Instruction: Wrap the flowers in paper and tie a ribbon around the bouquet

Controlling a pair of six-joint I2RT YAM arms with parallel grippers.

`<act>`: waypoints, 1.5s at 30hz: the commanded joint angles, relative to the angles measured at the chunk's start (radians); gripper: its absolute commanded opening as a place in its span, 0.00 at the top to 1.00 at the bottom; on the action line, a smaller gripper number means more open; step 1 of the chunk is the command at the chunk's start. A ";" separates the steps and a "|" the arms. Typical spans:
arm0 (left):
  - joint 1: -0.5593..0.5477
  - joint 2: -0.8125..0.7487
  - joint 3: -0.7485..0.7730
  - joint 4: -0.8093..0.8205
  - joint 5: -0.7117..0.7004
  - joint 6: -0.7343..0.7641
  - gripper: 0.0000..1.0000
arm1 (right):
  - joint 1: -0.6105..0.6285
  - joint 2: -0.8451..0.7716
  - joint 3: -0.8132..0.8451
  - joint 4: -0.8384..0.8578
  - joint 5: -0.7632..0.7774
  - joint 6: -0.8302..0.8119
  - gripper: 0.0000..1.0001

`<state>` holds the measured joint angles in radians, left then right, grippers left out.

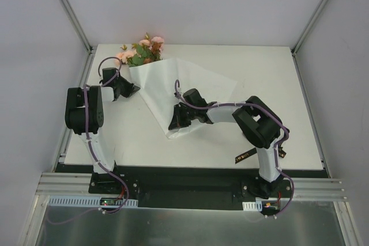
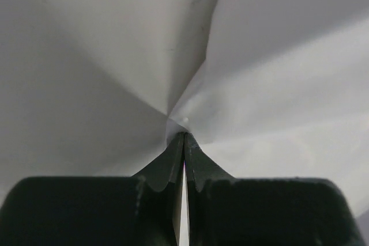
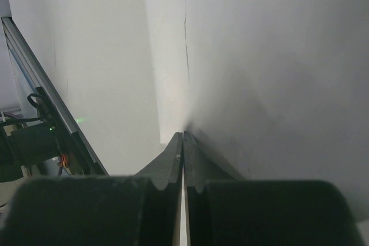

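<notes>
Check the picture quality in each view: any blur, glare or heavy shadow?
Top external: even, soft light, sharp; flowers and paper read clearly, no glare. Left wrist: the paper fills the frame, soft-focused, its left side in grey shadow. Right wrist: the paper sits too near the lens, hazy and grey, with one bright strip at centre.

White table (image 1: 277,84): paper (image 1: 173,84), flowers (image 1: 143,50) at far edge; ribbon (image 1: 245,155) near front edge.

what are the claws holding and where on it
Both hold the paper: left claw pinches its left edge near the flowers, right claw its near tip.
</notes>
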<state>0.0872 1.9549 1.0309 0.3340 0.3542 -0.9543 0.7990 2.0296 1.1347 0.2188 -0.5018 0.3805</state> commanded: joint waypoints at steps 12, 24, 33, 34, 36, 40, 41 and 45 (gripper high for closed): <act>0.071 0.173 0.216 -0.182 -0.086 -0.087 1.00 | 0.008 0.009 0.007 -0.035 -0.030 0.001 0.99; 0.126 0.277 0.388 -0.329 -0.122 -0.204 1.00 | 0.008 0.038 0.042 -0.058 -0.035 -0.003 0.99; 0.137 0.395 0.578 -0.407 -0.110 -0.265 1.00 | 0.008 0.055 0.060 -0.070 -0.044 0.006 0.99; 0.137 0.418 0.599 -0.421 -0.116 -0.271 1.00 | 0.009 0.054 0.060 -0.073 -0.043 0.006 0.99; 0.141 0.433 0.647 -0.440 -0.132 -0.274 1.00 | 0.008 0.055 0.063 -0.078 -0.043 0.005 0.99; 0.148 0.426 0.756 -0.553 -0.165 -0.181 1.00 | 0.009 0.047 0.065 -0.085 -0.038 0.005 0.99; 0.146 0.405 0.782 -0.569 -0.161 -0.114 1.00 | 0.009 0.043 0.065 -0.088 -0.038 0.003 0.99; 0.118 0.186 0.663 -0.576 -0.114 0.030 1.00 | 0.009 0.015 0.098 -0.120 -0.043 -0.011 0.98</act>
<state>0.2169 2.3398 1.7664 -0.1341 0.2619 -1.1076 0.8021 2.0624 1.1881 0.1696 -0.5404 0.3885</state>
